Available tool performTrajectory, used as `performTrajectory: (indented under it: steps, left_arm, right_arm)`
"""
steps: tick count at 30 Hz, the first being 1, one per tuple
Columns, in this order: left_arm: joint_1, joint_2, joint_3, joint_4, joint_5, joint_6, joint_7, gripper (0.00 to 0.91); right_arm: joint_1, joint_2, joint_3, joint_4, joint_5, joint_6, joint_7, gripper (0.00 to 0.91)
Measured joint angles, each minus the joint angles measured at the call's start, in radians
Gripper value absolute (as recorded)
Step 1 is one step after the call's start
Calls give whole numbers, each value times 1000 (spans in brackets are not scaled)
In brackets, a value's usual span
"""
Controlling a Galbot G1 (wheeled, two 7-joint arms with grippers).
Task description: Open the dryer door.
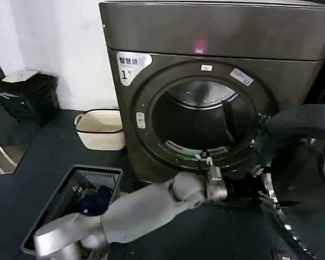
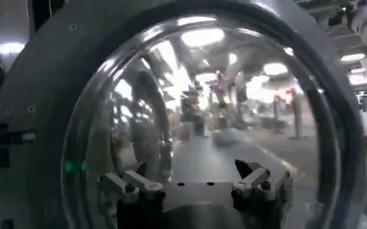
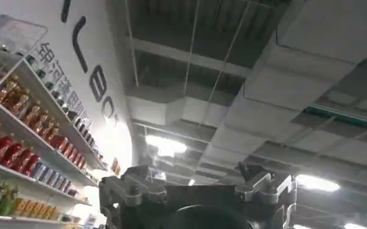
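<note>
The dryer door (image 1: 300, 162) is cut off at the right edge.

Dryer (image 1: 216, 108) at centre, door (image 1: 303, 179) swung out on right, basket (image 1: 101, 129) on floor left of it, bin (image 1: 78, 197) nearer, arm (image 1: 151, 208) between.

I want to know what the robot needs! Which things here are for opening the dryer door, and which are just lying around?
For the job:
dryer
dryer door, swung open
left pincer, open, near the porthole's lower rim

Just lying about:
cream basket
grey laundry basket holding clothes
black bin
</note>
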Motion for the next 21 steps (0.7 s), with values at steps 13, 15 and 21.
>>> performTrajectory:
  steps: [13, 15, 21]
  left_arm:
    - [6, -78, -20, 72, 17, -9, -17, 907]
    - [5, -88, -20, 80, 17, -10, -21, 907]
    - [2, -106, -21, 96, 34, -21, -29, 907]
  right_arm:
    - [-3, 6, 2, 7, 3, 0, -1, 907]
    - [-4, 6, 2, 7, 3, 0, -2, 907]
    - [-2, 5, 0, 9, 3, 1, -4, 907]
